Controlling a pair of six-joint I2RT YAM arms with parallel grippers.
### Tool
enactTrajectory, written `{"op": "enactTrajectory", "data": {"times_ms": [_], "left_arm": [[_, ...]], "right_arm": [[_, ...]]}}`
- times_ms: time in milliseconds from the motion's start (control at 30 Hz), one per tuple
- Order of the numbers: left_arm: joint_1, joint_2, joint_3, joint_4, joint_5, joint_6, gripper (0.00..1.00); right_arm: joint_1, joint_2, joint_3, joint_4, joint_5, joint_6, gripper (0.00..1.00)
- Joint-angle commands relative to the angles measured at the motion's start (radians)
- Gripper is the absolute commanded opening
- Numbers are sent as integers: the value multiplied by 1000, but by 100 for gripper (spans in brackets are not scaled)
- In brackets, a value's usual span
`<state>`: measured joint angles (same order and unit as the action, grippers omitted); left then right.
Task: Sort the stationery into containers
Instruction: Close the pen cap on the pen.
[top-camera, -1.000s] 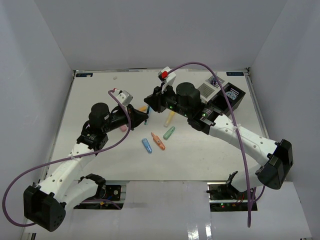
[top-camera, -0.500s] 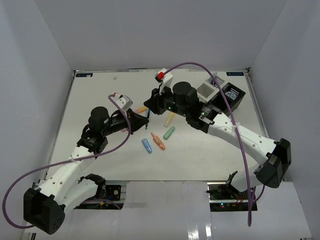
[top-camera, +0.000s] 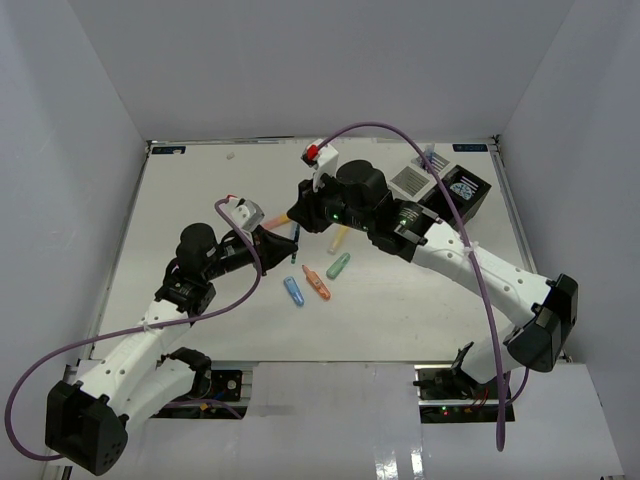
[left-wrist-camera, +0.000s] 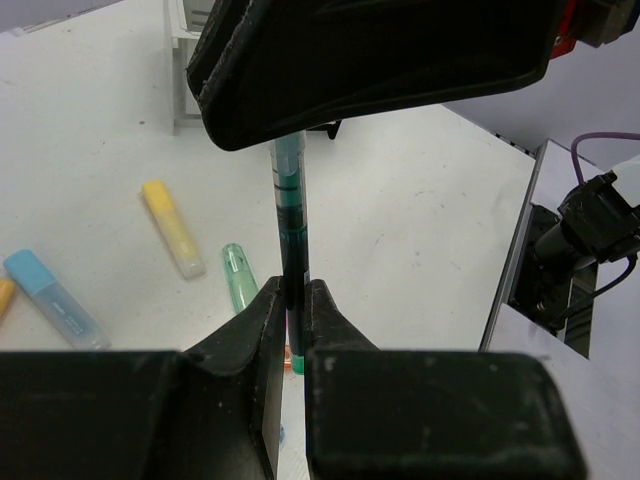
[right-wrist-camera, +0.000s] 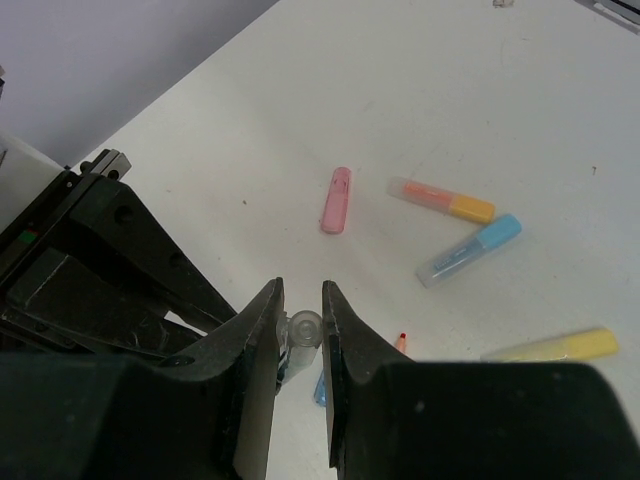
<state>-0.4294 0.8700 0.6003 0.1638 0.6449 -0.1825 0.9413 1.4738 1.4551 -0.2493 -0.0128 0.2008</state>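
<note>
Well, the left gripper's (left-wrist-camera: 291, 300) jaws are clamped on a thin dark pen (left-wrist-camera: 289, 215), holding it above the counter (left-wrist-camera: 420, 230). The right gripper (right-wrist-camera: 301, 322) sits over the pen's far end with its jaws narrowly apart on either side. I cannot tell whether they press on it. In the left wrist view that gripper hides the pen's end. Left of the pen lie a green marker (left-wrist-camera: 238, 277), a yellow marker (left-wrist-camera: 172, 227) and a blue marker (left-wrist-camera: 50, 295). Well right of the pen, the right arm partly covers the white container (top-camera: 410, 180), beside the black container (top-camera: 462, 192).
</note>
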Motion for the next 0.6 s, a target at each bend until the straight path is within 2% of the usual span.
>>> {"op": "enactTrajectory", "data": {"times_ms": [0,133,567], "left_arm": [[-5,-34,41,200,21,3,0],[-8,-28,39,200,22,-2,0],[-19,-8,46,200,39,-6,0]], "right_arm": [[2,33,4,-200,50,-52,14],[2,33,24,-200,62,-57,17],[2,42,70,-203,54,-60,45]]}}
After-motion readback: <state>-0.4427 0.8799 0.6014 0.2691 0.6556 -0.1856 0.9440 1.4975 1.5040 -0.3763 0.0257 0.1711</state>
